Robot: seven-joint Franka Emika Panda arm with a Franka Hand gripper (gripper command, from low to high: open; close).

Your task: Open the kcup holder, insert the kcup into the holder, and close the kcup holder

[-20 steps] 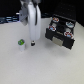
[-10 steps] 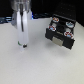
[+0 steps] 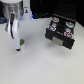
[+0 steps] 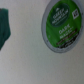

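The kcup point(image 3: 21, 46) is a small white pod with a green top, standing on the white table at the exterior view's left. It is at the upper right of the wrist view point(image 4: 62, 25), seen from above, with its green lid and white rim. My gripper point(image 3: 17, 42) hangs just above and beside it, its fingers apart and holding nothing. The kcup holder point(image 3: 62, 22) is a black box at the exterior view's right. Its tray point(image 3: 61, 40) is slid out toward the front, with round pods in its slots.
Pods with pale and reddish tops point(image 3: 67, 33) sit in the tray. A blurred teal shape point(image 4: 4, 25) shows at the edge of the wrist view. The white table point(image 3: 45, 67) spreads between the kcup and the holder.
My gripper has moved toward the exterior view's left and down, to just beside the kcup. The kcup and the holder have not moved.
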